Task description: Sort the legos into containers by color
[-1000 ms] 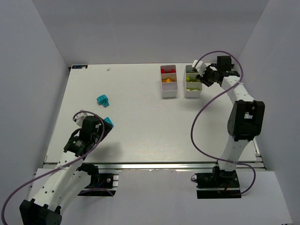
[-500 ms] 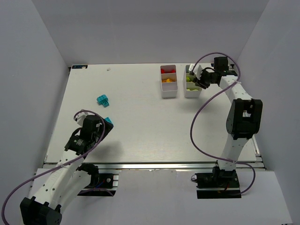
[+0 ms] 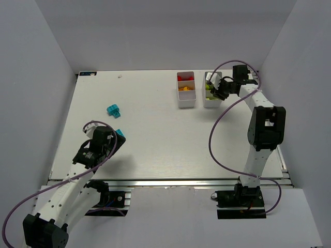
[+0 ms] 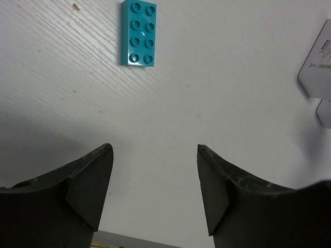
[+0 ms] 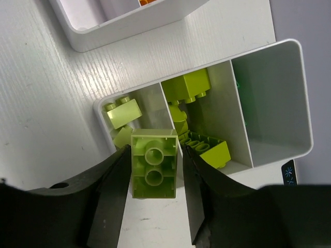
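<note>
My right gripper (image 5: 153, 150) is opening to let go of a lime lego (image 5: 153, 163), underside up, hanging over the right container (image 5: 269, 103). That container holds pale lime bricks (image 5: 124, 111) in one end compartment and brighter lime bricks (image 5: 196, 88) in the middle one. From above, the right gripper (image 3: 214, 88) hovers over that container (image 3: 212, 103). The left container (image 3: 186, 105) holds red and orange bricks. My left gripper (image 4: 152, 150) is open and empty above the table, with a cyan lego (image 4: 138, 32) lying flat ahead of it. A second cyan lego (image 3: 113, 110) lies farther back.
White walls close in the table on the left, back and right. A corner of the left container (image 5: 129, 20) shows at the top of the right wrist view. White labelled plates (image 4: 318, 62) show at the right edge of the left wrist view.
The right gripper has moved left with the lime lego, from the container's right side to over it. The left arm has barely shifted.
</note>
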Robot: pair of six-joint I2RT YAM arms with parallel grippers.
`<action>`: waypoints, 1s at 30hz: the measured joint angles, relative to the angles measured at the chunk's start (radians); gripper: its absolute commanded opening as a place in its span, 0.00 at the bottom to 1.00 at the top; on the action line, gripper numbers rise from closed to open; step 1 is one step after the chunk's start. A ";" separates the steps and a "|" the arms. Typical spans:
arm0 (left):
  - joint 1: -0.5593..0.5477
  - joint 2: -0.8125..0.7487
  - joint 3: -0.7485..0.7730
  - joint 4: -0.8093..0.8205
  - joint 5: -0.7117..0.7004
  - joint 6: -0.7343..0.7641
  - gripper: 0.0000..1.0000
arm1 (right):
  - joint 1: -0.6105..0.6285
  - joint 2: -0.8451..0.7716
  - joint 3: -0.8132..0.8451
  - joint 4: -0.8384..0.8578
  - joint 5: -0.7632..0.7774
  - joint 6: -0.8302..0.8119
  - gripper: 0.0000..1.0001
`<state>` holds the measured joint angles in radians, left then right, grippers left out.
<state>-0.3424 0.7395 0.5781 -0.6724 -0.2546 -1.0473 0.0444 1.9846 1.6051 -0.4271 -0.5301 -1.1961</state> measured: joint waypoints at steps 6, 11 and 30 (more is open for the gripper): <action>0.000 0.016 0.000 0.000 0.001 0.001 0.75 | 0.003 0.004 -0.032 0.023 0.002 0.009 0.77; 0.000 0.036 0.011 0.000 0.001 0.009 0.75 | 0.003 -0.001 -0.079 0.044 0.001 0.011 0.89; 0.085 0.650 0.421 -0.122 -0.051 0.276 0.86 | 0.029 -0.416 -0.274 0.034 -0.396 0.384 0.29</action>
<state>-0.2573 1.3899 0.9993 -0.7948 -0.3061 -0.7715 0.0731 1.5684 1.3312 -0.3935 -0.9260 -0.8120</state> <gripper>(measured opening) 0.859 0.218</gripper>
